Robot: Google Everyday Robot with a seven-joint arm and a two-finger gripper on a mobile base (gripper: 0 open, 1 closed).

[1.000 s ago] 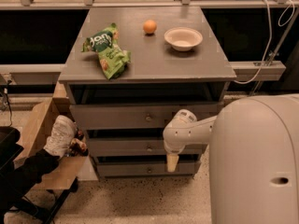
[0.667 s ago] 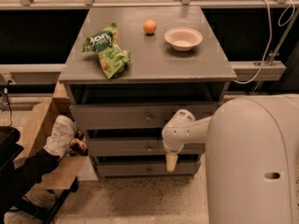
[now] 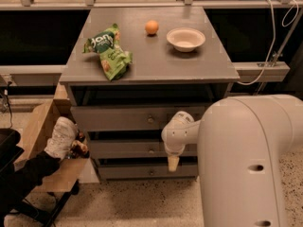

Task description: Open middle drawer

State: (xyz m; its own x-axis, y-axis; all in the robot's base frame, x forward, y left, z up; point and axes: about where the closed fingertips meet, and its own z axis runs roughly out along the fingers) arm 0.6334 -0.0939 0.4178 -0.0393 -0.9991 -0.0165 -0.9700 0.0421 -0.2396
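Camera view: the middle drawer (image 3: 124,149) is seen in the grey cabinet (image 3: 165,60), between the upper drawer (image 3: 118,118) and the lower drawer (image 3: 128,171), with its knob (image 3: 151,150) at centre. The gripper (image 3: 173,162) is held tip-down just right of that knob, in front of the drawer fronts. Whether it is released or clenched cannot be told.

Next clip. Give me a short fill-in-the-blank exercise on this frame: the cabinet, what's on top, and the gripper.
1. The grey cabinet has ____ drawers.
2. The orange lies between the green bag and the white ____.
3. The gripper hangs in front of the cabinet, right of the middle drawer's round ____.

Missing words: three; bowl; knob.
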